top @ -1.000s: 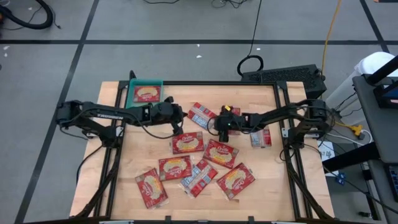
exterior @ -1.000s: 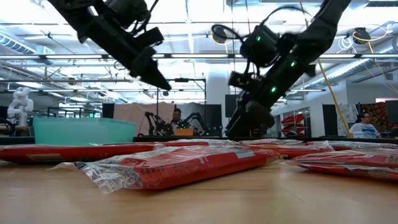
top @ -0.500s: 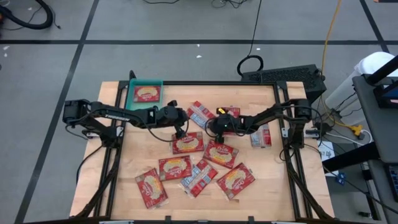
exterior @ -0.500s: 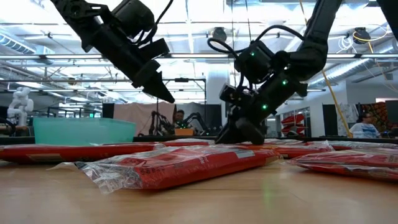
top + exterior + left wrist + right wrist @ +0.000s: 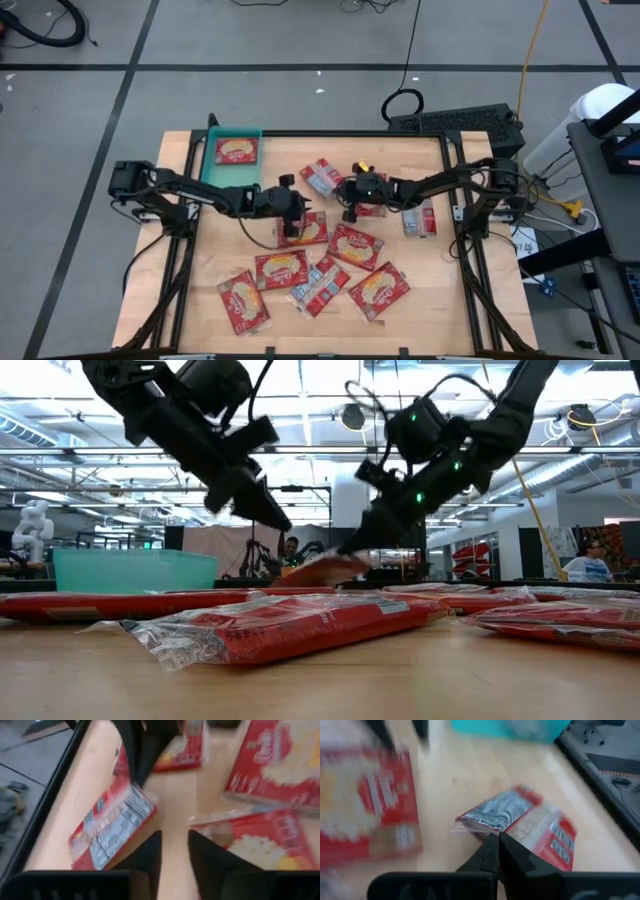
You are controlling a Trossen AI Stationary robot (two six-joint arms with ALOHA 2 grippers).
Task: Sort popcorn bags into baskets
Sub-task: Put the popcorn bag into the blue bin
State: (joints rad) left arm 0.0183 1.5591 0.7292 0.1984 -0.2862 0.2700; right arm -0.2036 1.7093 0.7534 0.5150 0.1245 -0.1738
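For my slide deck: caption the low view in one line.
Right gripper lifts a red popcorn bag off the table while the left gripper hovers nearby over scattered bags.

Two black jointed arms, looped with dark cables; green lights glowed on the right hand (image 5: 345, 547), a yellow patch on top; tapered black fingers (image 5: 150, 857) throughout.

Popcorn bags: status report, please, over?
Right hand shut on one popcorn bag, raised off table. Left hand open, empty, above loose bags. Left arm lies between it and basket.
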